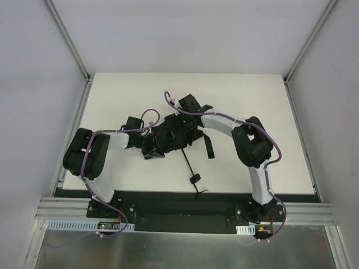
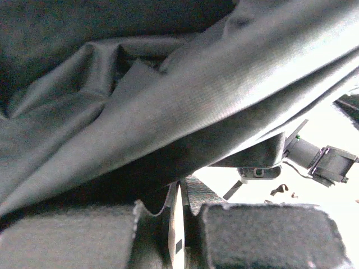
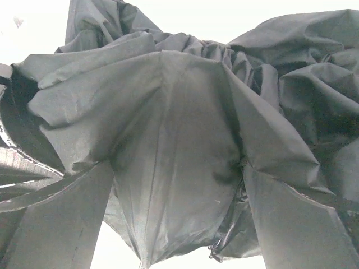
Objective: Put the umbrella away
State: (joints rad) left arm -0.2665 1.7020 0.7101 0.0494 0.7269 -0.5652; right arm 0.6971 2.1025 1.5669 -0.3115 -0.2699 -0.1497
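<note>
The umbrella (image 1: 166,140) lies mid-table as a bunched black canopy. Its thin shaft (image 1: 188,161) runs toward me to the small knob handle (image 1: 195,179). A loose strap (image 1: 208,147) trails to the right. My left gripper (image 1: 151,147) comes in from the left, and in the left wrist view the left gripper (image 2: 182,204) is shut on a thin fold of the umbrella's fabric (image 2: 185,101). My right gripper (image 1: 179,123) reaches in from the far right side. Its fingers (image 3: 61,224) stand wide apart around a gathered section of canopy (image 3: 174,145).
The white table (image 1: 263,112) is bounded by grey enclosure walls and metal frame rails (image 1: 70,39). A black strip (image 1: 185,197) runs along the near edge by the arm bases. Part of the right arm's wrist (image 2: 331,162) shows beyond the fabric in the left wrist view.
</note>
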